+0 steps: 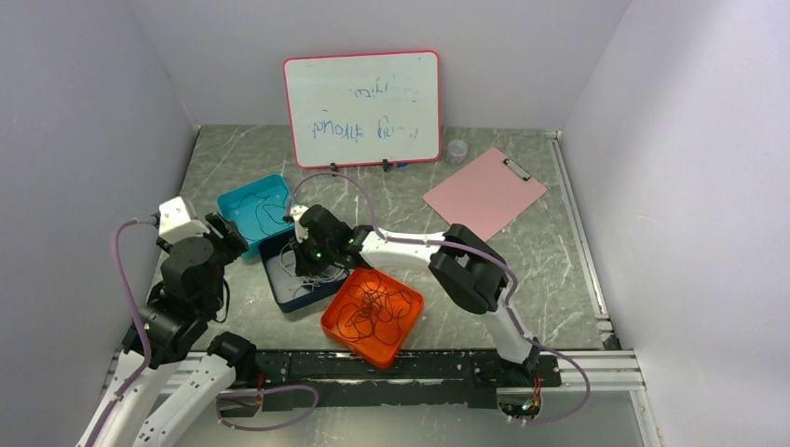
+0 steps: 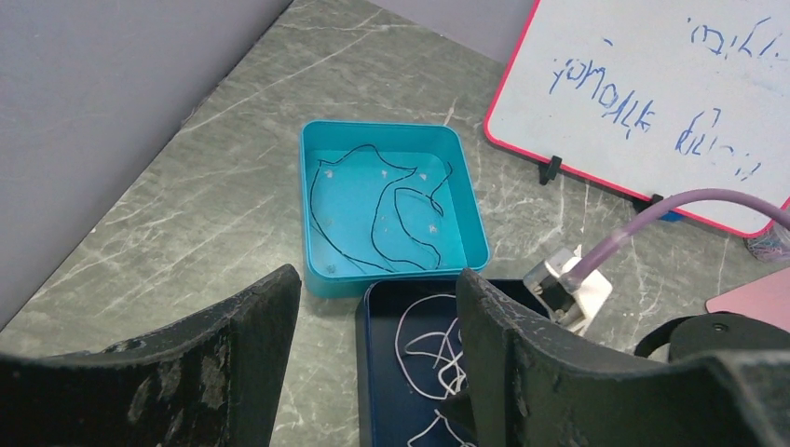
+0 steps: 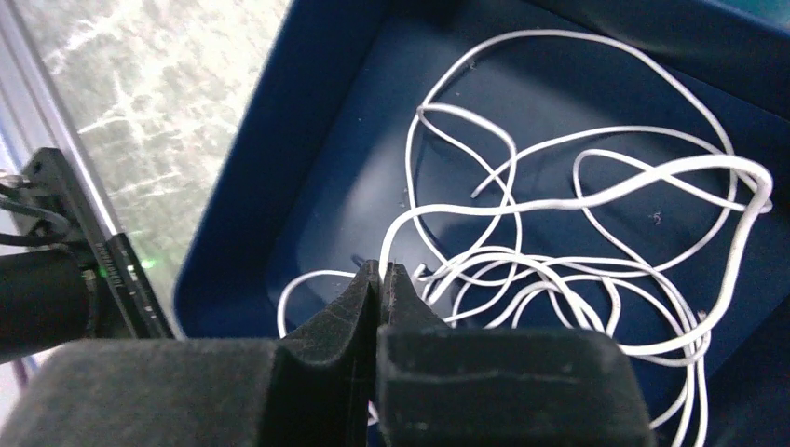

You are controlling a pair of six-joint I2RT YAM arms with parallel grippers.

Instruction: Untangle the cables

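White cables (image 3: 596, 196) lie in tangled loops in the dark blue tray (image 3: 251, 186). My right gripper (image 3: 382, 268) is down in this tray and shut on one white strand, which rises from between its tips. In the top view it (image 1: 306, 250) sits over the blue tray (image 1: 279, 296). A thin black cable (image 2: 377, 219) lies loose in the teal tray (image 2: 382, 128). More black cables (image 1: 375, 312) are tangled in the orange tray (image 1: 340, 321). My left gripper (image 2: 377, 279) is open and empty, above the table next to the teal and blue trays.
A whiteboard (image 1: 361, 107) stands at the back. A pink clipboard (image 1: 484, 193) lies at the back right, with a small round container (image 1: 456, 151) next to it. Grey walls close in the left, back and right sides.
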